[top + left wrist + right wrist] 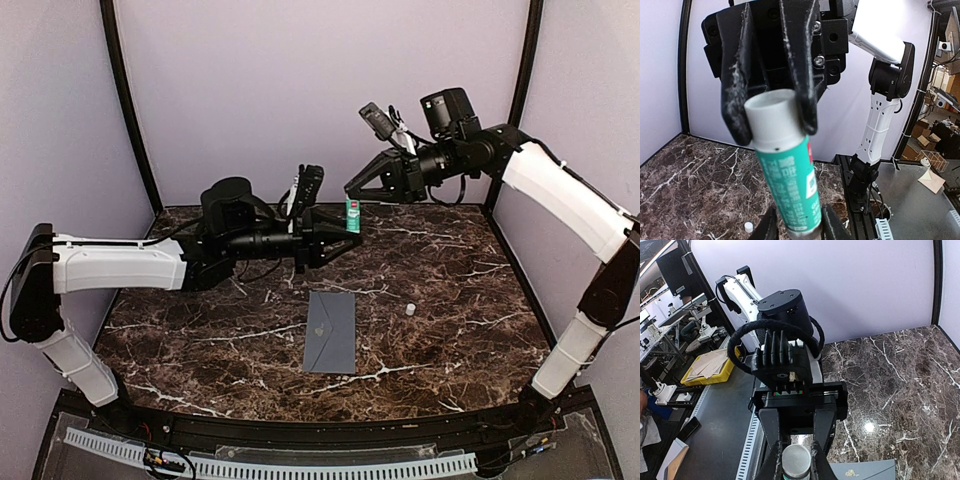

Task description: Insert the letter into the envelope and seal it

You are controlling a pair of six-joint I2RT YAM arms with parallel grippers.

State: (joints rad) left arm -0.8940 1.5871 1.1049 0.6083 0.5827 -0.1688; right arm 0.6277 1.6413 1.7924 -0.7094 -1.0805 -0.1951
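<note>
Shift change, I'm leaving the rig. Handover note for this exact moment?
Left gripper: fingers flank the lower end of the glue stick; can't tell whether it is clamped or loose.
Right gripper: shut on the stick's white upper end.
Envelope: flat on the table, flap looks folded down.
Letter: not in view, possibly already inside.
Small white piece lies right of the envelope.
Left to do: glue and seal the flap.

Bright, even light from above; shadows soft. A white glare spot lies on the glossy counter point(900, 380) in the right wrist view; edges bend.
</note>
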